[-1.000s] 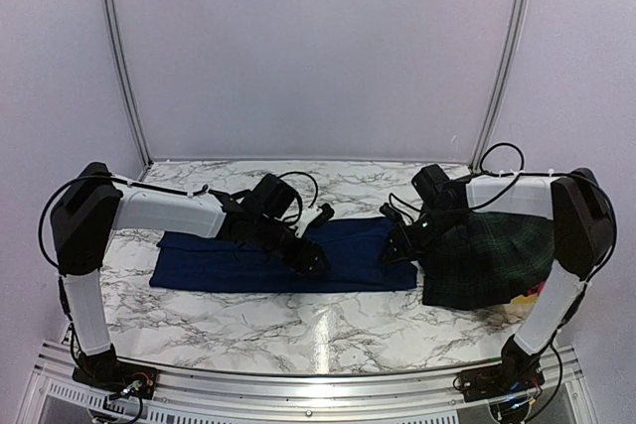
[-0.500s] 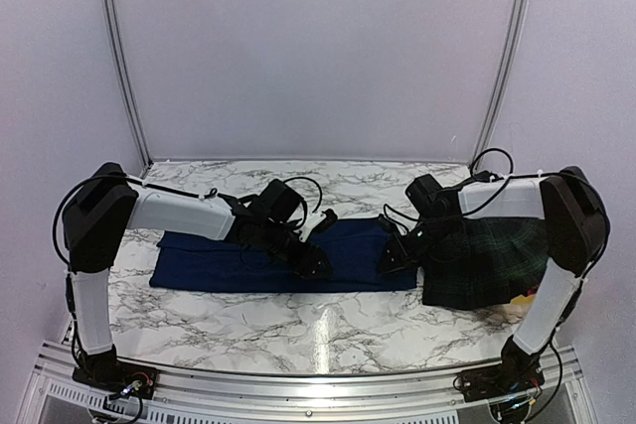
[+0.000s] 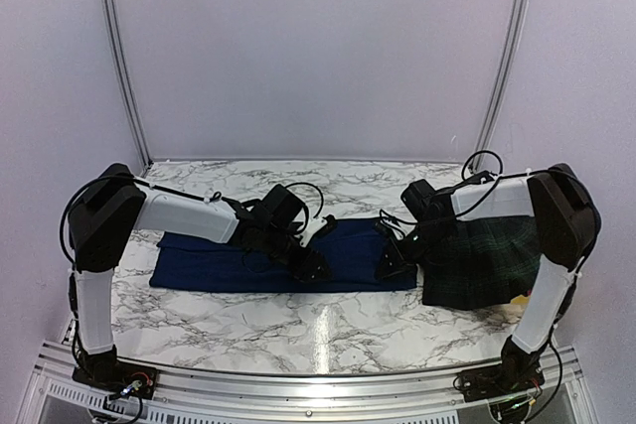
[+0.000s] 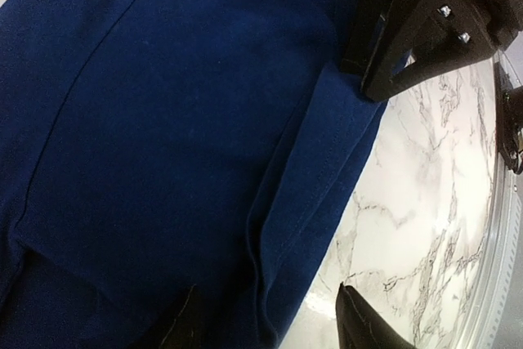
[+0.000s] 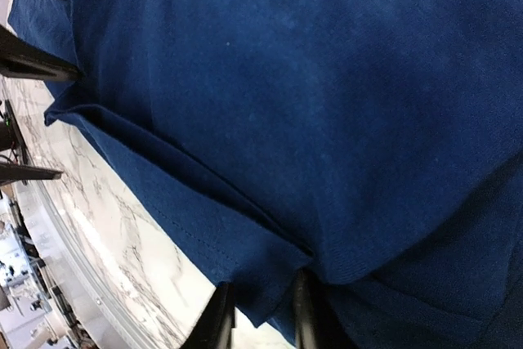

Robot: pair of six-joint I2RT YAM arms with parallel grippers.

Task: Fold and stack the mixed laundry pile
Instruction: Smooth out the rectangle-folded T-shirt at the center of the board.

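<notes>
A marbled surface [image 3: 298, 320] carries the laundry. The plain navy-blue cloth [image 3: 219, 267] lies flat and long across its middle, folded in layers, with a doubled hem along the near edge. The dark green-and-navy plaid garment [image 3: 492, 263] lies fairly flat at the right end of the surface, its left edge meeting the right end of the navy cloth.

The left end effector [image 4: 270, 328] is lowered over the cloth right of its centre. Its jaws are released and spread wide, straddling the near hem.

The right end effector [image 5: 260, 316] is lowered at the cloth's right end, just beside the plaid garment. Its jaws are drawn narrow with the hem's folded edge between them; whether they pinch the fabric cannot be told.
</notes>
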